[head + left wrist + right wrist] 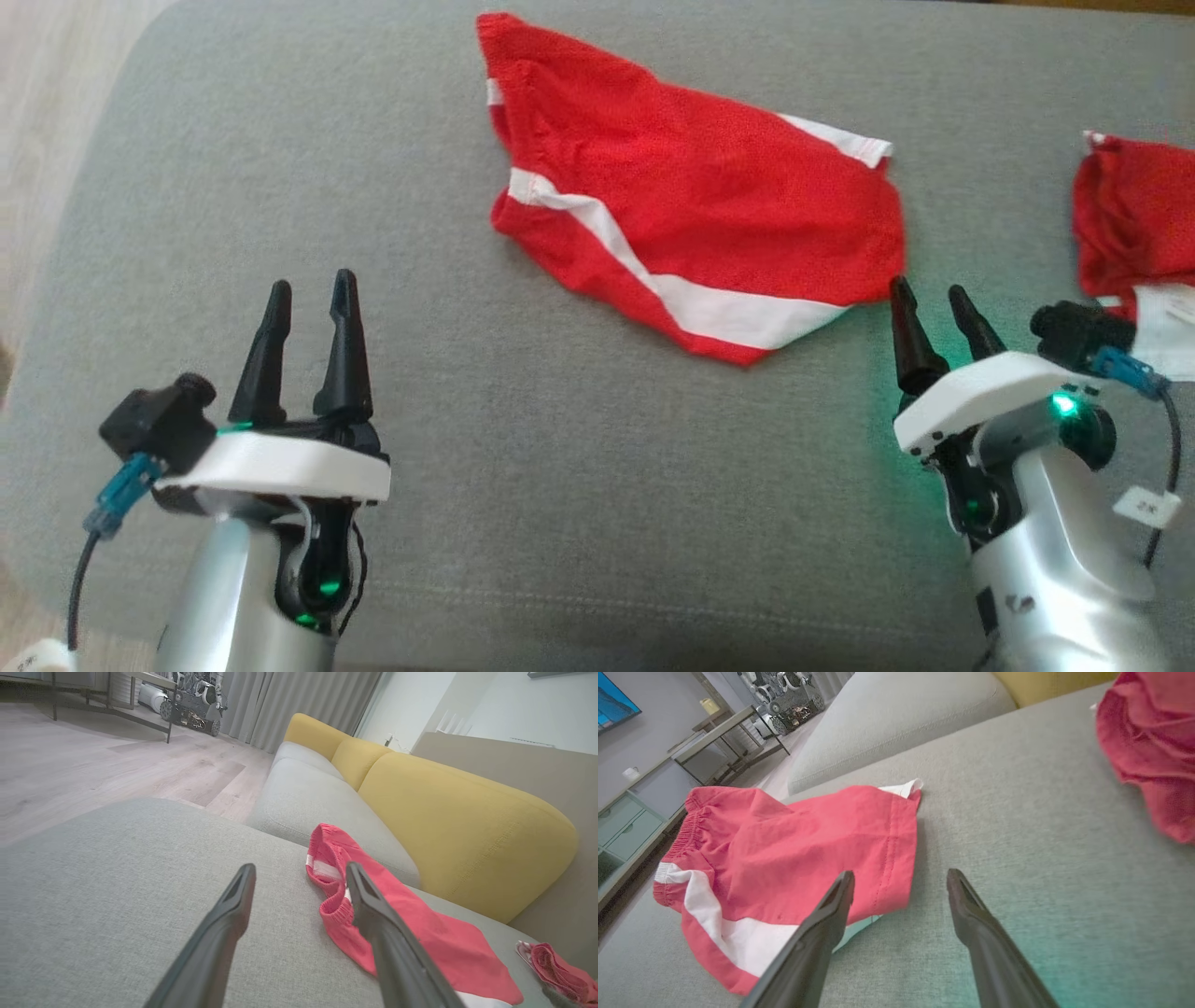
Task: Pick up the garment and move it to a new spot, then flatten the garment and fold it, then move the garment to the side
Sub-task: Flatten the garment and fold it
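Flanking red shorts [691,187] on grey cushion [560,467] with left gripper [313,280] and right gripper [928,286], both spread wide, gripping nothing

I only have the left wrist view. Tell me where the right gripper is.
Observer: The right gripper is open, its tips beside the near right corner of the red shorts, gripping nothing.
Operator: Tell me whether my left gripper touches them.
Observer: No. In the head view the left gripper is open over the bare grey cushion, apart from the shorts.
Operator: Describe the pattern on top.
Observer: A broad white stripe runs diagonally from the waistband end down toward the right gripper.
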Robot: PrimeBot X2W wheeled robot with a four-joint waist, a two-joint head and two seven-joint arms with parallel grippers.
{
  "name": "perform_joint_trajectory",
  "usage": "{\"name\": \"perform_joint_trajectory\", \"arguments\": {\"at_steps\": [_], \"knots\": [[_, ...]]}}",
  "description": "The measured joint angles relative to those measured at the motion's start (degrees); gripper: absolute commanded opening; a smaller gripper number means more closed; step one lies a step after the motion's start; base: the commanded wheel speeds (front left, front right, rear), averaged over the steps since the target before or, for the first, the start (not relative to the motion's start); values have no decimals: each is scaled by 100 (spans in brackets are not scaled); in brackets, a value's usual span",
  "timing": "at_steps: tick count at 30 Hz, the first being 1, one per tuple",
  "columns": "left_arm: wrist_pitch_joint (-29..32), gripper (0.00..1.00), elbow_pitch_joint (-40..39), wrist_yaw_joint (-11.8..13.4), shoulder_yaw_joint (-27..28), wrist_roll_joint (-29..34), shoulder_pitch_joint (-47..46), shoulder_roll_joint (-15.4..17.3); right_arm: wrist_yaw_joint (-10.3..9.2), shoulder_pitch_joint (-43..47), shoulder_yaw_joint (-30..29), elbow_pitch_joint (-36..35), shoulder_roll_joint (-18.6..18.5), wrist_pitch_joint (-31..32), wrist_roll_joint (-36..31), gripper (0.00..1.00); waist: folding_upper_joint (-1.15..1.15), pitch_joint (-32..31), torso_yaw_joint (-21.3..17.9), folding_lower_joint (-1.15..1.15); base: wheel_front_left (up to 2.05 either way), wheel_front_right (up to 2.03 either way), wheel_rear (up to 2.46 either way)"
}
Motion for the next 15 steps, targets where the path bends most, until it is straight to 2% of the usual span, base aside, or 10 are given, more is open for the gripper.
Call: {"name": "perform_joint_trajectory", "arguments": {"at_steps": [6,12,13,14,15], "knots": [[0,100,56,0,-9,-14,-57,-4,0,-403,3,647,-60,134,291,100,0,155,206,0,0,0,0],[0,100,94,0,-55,-69,-92,-7,0,-656,155,953,-163,135,622,98,0,247,301,0,0,0,0],[0,100,107,1,-65,-75,-104,-7,0,-681,204,982,-175,119,668,22,0,256,310,0,0,0,0],[0,100,118,1,-73,-75,-119,-7,0,-700,268,1001,-186,113,708,0,0,260,314,0,0,0,0],[0,100,126,2,-82,-76,-134,-7,0,-715,339,1017,-205,78,735,0,0,260,314,0,0,0,0]]}}
